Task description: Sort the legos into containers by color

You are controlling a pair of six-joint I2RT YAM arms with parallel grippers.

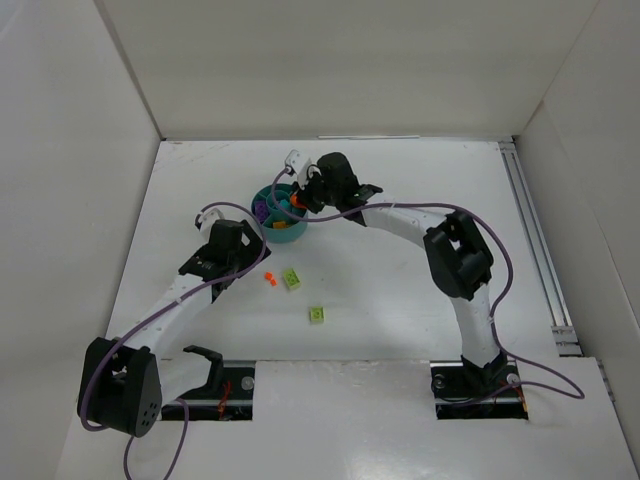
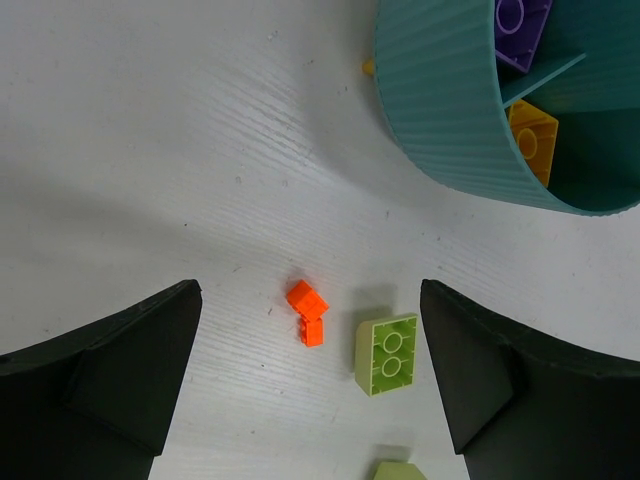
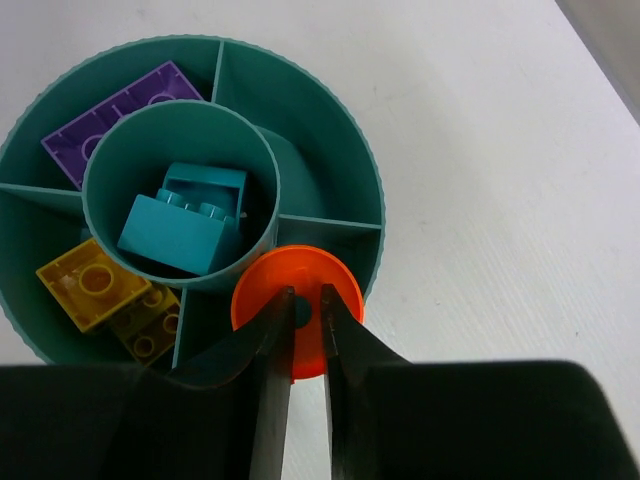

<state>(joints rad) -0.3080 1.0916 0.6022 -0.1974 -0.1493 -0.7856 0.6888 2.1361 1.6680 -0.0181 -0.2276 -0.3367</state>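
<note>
Orange-red round piece [image 3: 300,265] is held by the R gripper [image 3: 306,300], jaws clamped on its middle. Its centre hole shows between the fingers. The piece sits at lower centre of the right wrist view. It's over the lower-right rim of the teal dish [image 3: 300,130], overlapping the wedge just below the central well. Height above the dish: can't tell.

Dish contents:
- teal brick [image 3: 185,225] in the central well
- purple brick [image 3: 120,110] in the upper-left wedge
- two yellow bricks [image 3: 95,285] in the lower-left wedge
- upper-right wedge bare

Step in hand, I'd judge: placing the orange-red piece. Next move prob. needs it centred over an unused wedge, off rim and dividers, then jaws parted. The disc looks wide vs. a wedge, so it could catch on a wall.

L gripper [image 2: 310,375] hangs w/ jaws wide apart above the table [image 2: 150,150]. Small orange brick [image 2: 307,312] lies btw the fingers. Lime green brick [image 2: 388,352] is just beside it, nearer the right-hand finger. A 2nd lime brick [image 2: 395,472] is at the bottom edge. These three are not yet sorted.
</note>
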